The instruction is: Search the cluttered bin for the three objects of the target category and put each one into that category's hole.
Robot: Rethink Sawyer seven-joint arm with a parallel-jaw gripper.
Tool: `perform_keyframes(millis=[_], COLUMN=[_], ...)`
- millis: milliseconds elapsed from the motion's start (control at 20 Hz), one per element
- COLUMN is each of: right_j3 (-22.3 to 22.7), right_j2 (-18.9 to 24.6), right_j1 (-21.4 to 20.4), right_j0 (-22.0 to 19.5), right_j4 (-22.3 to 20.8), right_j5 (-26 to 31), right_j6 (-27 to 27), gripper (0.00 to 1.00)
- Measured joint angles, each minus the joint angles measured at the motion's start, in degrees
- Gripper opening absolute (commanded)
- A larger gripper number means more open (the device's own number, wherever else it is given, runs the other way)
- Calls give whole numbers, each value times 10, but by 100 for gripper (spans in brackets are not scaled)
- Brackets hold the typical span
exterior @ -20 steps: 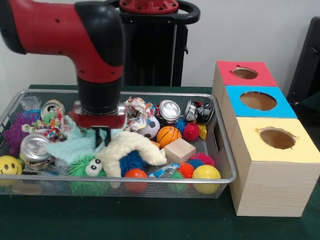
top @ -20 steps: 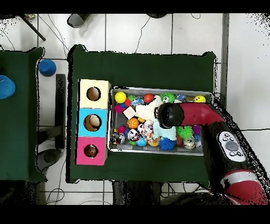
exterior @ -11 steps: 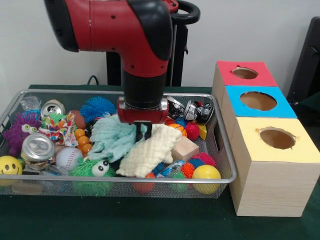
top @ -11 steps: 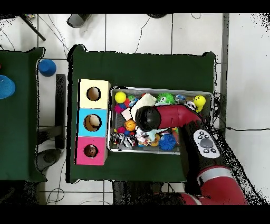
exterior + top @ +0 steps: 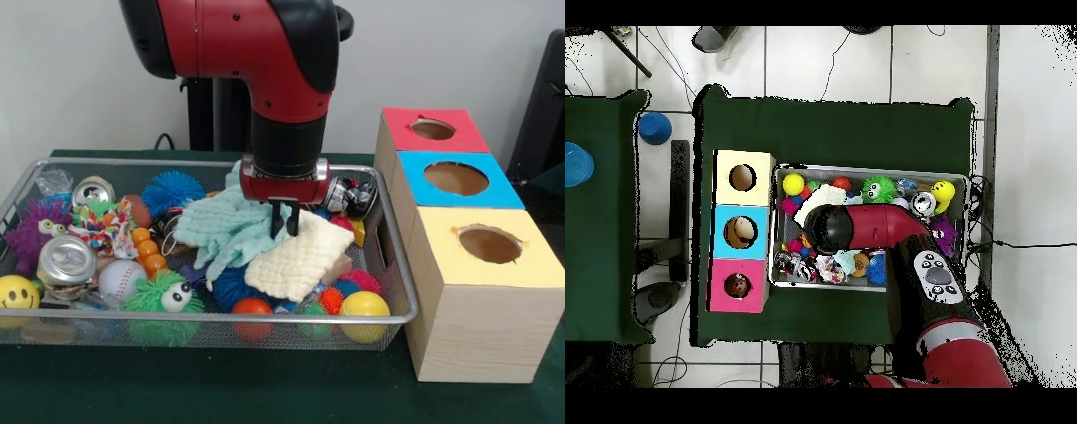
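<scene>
The red and black arm's gripper hangs over the right half of the wire mesh bin, its dark fingers drawn narrow and pinched on the top edge of a pale yellow quilted cloth. That cloth droops from the fingers down toward the bin's front rail. Just left of the gripper, touching it, a mint green fluffy cloth lies bunched over the other toys; whether the fingers also catch it cannot be told.

Taking the bin as landmark: at its front right corner sits a smooth yellow ball, with an orange spiky ball and a pink spiky ball just beside it. At the front rail's middle lies an orange-red ball. Left of that is a green fuzzy toy with googly eyes, then a white baseball, a crushed silver can and, at the front left corner, a yellow smiley ball. At the back sits a blue spiky ball.

Outside the bin, just to its right, stands a row of three wooden boxes, each with a round hole on top: a yellow-topped box nearest the front, a blue-topped box in the middle, a red-topped box at the back. In the overhead view the arm covers the bin's middle.
</scene>
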Motion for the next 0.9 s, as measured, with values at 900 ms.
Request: perform_keyframes(millis=[900], right_j3=[44], right_j2=[-16], right_j1=[-56], right_j0=[1], right_j4=[82], right_j5=[0], right_j6=[0], gripper=[0])
